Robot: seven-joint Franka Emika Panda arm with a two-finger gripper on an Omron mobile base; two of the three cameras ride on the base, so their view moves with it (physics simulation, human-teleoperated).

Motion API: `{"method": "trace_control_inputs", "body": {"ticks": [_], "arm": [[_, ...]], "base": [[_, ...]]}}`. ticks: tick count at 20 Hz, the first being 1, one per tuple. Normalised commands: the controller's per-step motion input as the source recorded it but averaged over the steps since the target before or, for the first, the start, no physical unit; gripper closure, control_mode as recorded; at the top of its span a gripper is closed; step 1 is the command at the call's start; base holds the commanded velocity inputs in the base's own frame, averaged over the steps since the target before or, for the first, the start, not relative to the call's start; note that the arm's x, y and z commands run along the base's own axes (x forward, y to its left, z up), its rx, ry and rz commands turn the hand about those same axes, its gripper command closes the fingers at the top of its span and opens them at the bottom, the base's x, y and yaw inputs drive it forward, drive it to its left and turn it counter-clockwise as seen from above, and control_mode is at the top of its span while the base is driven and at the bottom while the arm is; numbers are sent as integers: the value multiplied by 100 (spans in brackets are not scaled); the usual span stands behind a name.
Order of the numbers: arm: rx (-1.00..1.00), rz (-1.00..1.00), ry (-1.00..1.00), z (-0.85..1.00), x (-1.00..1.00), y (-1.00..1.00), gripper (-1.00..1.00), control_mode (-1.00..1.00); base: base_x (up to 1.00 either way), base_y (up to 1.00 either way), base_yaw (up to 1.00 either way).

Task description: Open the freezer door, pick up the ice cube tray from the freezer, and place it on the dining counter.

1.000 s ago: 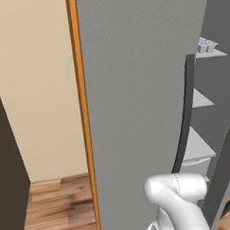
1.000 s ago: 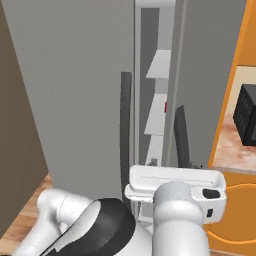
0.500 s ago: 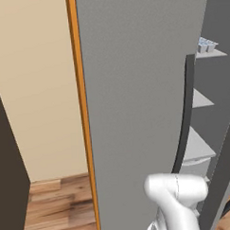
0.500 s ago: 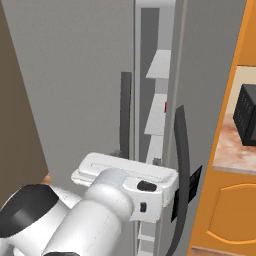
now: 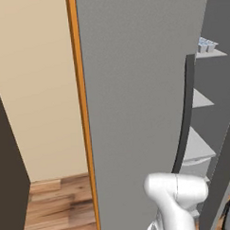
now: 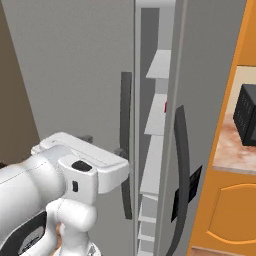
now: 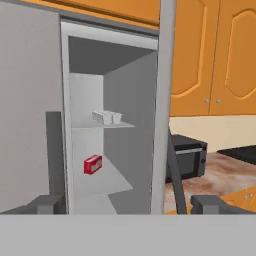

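The freezer door (image 6: pixel 75 75), a grey panel with a dark bar handle (image 6: pixel 126 145), stands ajar. The other door, closed, is the wide grey panel (image 5: pixel 134 87) in the left base view, with its curved handle (image 5: pixel 185 114). Through the gap I see the freezer (image 7: pixel 125 150) and its light grey shelves. The ice cube tray (image 7: pixel 106 117) lies on an upper shelf (image 5: pixel 206 45). My gripper (image 6: pixel 102 145) is open with nothing between its fingers, level with the middle of the closed door's handle and close beside it. In the hand view my gripper (image 7: pixel 130 205) faces the gap. The dining counter is out of view.
A small red box (image 7: pixel 93 164) lies on a lower freezer shelf. The grey freezer door (image 6: pixel 200 100) with its own dark handle (image 6: pixel 182 165) bounds the gap on the right. Beyond it a black microwave (image 7: pixel 187 157) sits on a marbled counter (image 7: pixel 225 172) under orange cabinets (image 7: pixel 215 55).
In the right base view my hand has swung left and a little up, from in front of the gap to beside the left door's handle. The jaws stayed open and the door has not moved.
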Motion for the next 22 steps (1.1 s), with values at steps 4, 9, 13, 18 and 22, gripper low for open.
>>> {"method": "trace_control_inputs", "body": {"ticks": [4, 9, 13, 18, 22], "arm": [[0, -23, 0, 8, 0, 54, -100, -100], [0, -24, 0, 10, 0, 45, -100, -100], [0, -23, 0, 5, 8, 38, -100, -100], [0, -17, -3, 0, 31, 11, -100, -100], [0, -13, -7, 0, 37, 0, -100, -100]], "base": [[0, 0, 0], [0, 0, 0], [0, 0, 0], [0, 0, 0], [0, 0, 0]]}}
